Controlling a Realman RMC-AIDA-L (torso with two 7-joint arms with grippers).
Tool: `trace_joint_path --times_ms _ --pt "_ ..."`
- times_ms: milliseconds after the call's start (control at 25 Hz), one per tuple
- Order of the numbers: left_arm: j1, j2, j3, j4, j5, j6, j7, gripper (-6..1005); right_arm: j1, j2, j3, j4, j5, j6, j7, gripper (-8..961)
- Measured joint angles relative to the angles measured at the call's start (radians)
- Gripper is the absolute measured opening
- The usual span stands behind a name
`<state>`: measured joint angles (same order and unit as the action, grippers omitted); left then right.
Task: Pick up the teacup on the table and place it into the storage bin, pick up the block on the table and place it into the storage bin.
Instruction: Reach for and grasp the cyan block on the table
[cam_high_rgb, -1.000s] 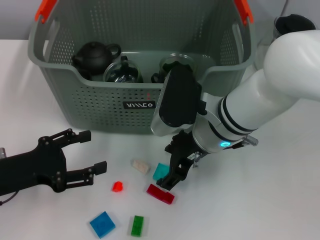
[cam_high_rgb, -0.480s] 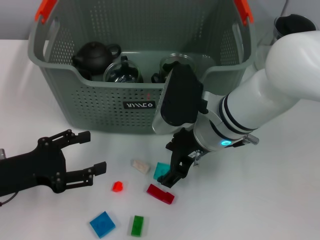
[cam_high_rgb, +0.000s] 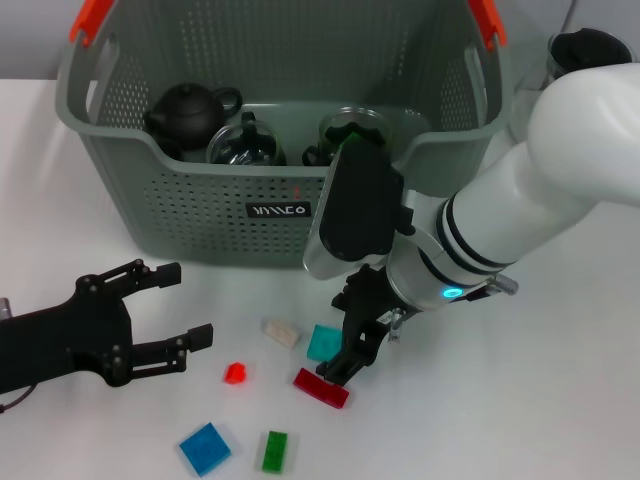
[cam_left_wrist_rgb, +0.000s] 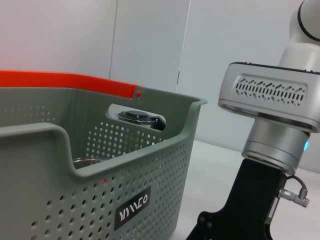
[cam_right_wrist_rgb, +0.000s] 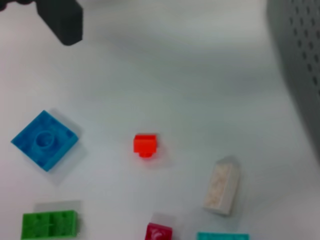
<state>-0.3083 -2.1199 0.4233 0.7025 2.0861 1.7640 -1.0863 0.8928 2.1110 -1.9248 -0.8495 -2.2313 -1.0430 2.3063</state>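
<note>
The grey-green storage bin (cam_high_rgb: 200, 190) stands at the back of the white table, its label wall (cam_left_wrist_rgb: 134, 209) also in the left wrist view. Several blocks lie in front of it: cream (cam_high_rgb: 281, 332), teal (cam_high_rgb: 322, 343), dark red (cam_high_rgb: 321, 388), small red (cam_high_rgb: 236, 373), blue (cam_high_rgb: 205, 448) and green (cam_high_rgb: 274, 451). My right gripper (cam_high_rgb: 345, 362) hangs low between the teal and dark red blocks. My left gripper (cam_high_rgb: 180, 305) rests open and empty at the left. No teacup shows on the table.
Inside the bin lie a black teapot (cam_high_rgb: 188, 110) and glass vessels (cam_high_rgb: 245, 145). The right wrist view looks down on the blue (cam_right_wrist_rgb: 45, 140), small red (cam_right_wrist_rgb: 145, 145), cream (cam_right_wrist_rgb: 221, 186) and green (cam_right_wrist_rgb: 50, 224) blocks. The right arm's white forearm (cam_high_rgb: 520, 210) spans the right side.
The right arm has shifted slightly, its gripper tip dipping a little toward the dark red block. The left arm and the blocks have not moved.
</note>
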Motion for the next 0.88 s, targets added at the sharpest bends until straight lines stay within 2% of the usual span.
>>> trace_joint_path --times_ms 160,600,800,880 --pt "0.0 0.0 0.0 0.0 0.0 0.0 0.0 878 0.0 0.002 -0.01 0.004 0.0 0.004 0.001 936" --pt "0.0 0.0 0.0 0.002 0.0 0.003 0.001 878 0.003 0.003 -0.01 0.006 0.003 0.001 0.002 751" --pt "0.0 0.0 0.0 0.001 0.0 0.003 0.001 878 0.004 0.003 -0.01 0.006 0.004 0.001 0.002 536" --pt "0.0 0.0 0.0 0.0 0.0 0.002 0.002 878 0.004 0.003 -0.011 0.006 0.004 0.001 0.002 533"
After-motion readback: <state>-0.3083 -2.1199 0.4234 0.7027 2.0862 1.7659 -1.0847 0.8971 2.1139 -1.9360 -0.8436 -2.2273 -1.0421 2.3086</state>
